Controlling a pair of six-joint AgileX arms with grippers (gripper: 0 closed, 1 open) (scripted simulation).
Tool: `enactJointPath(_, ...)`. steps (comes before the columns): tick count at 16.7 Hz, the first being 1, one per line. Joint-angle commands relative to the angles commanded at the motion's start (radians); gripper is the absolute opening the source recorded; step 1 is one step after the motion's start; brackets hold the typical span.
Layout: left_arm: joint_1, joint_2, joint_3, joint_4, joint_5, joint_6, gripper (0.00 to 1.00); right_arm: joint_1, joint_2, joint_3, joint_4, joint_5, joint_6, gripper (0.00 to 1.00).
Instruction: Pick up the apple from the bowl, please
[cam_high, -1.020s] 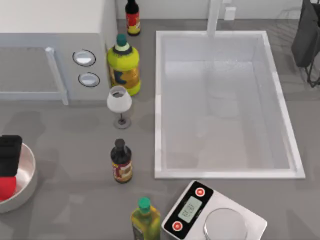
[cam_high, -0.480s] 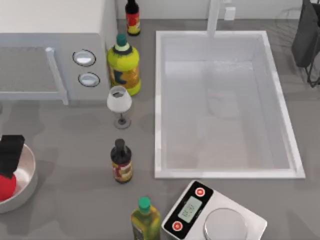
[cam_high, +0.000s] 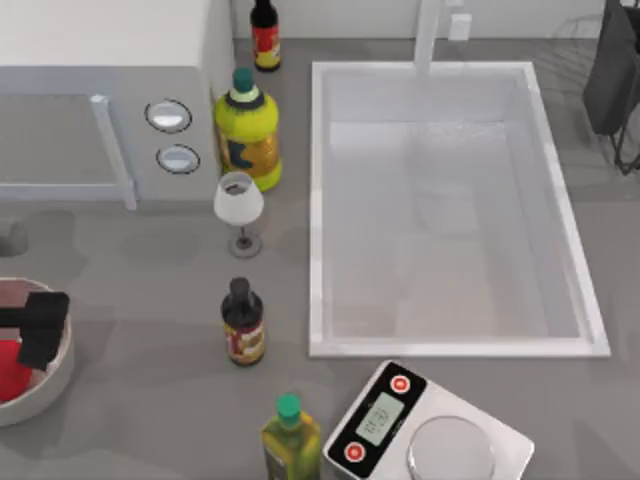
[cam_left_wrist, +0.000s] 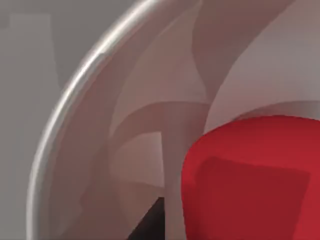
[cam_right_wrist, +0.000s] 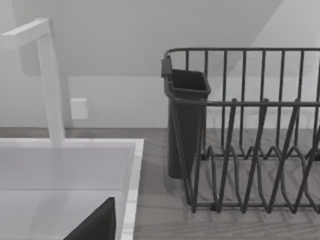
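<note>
The white bowl (cam_high: 60, 378) sits at the table's far left edge, partly cut off by the picture. Inside it lies the red apple (cam_high: 9, 367), half covered by my left gripper (cam_high: 42, 328), which hangs over the bowl's right part. The left wrist view is very close in: the apple (cam_left_wrist: 250, 180) looms large, with the bowl's curved rim (cam_left_wrist: 65, 100) sweeping round it. My right arm (cam_high: 612, 70) stays parked off to the right, in front of the dish rack.
A dark sauce bottle (cam_high: 243, 323), a wine glass (cam_high: 239, 205) and a yellow bottle (cam_high: 247, 135) stand in a line right of the bowl. A microwave (cam_high: 100, 100) is at back left, a sink (cam_high: 445, 210) in the middle, a scale (cam_high: 425, 430) in front, and a dish rack (cam_right_wrist: 250, 140) at the back right.
My left gripper has shifted right and toward the front over the bowl and turned, now covering no more of the apple than before. The right arm has not moved.
</note>
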Motion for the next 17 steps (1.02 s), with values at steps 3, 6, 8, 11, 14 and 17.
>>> enactJointPath(3, 0.003, 0.068, -0.081, 0.163, 0.0, 0.002, 1.0, 0.0, 0.0, 0.0, 0.0, 0.0, 0.0, 1.0)
enactJointPath(6, 0.004, 0.113, -0.131, 0.239, 0.0, 0.004, 1.0, 0.0, 0.0, 0.0, 0.0, 0.0, 0.0, 1.0)
enactJointPath(8, 0.004, 0.116, -0.134, 0.243, 0.0, 0.004, 1.0, 0.0, 0.0, 0.0, 0.0, 0.0, 0.0, 1.0)
enactJointPath(11, 0.004, 0.116, -0.134, 0.243, 0.0, 0.004, 0.92, 0.0, 0.0, 0.0, 0.0, 0.0, 0.0, 1.0)
enactJointPath(14, 0.004, 0.116, -0.134, 0.243, 0.0, 0.004, 0.7, 0.0, 0.0, 0.0, 0.0, 0.0, 0.0, 1.0)
enactJointPath(17, 0.004, 0.116, -0.134, 0.243, 0.0, 0.004, 0.47, 0.0, 0.0, 0.0, 0.0, 0.0, 0.0, 1.0)
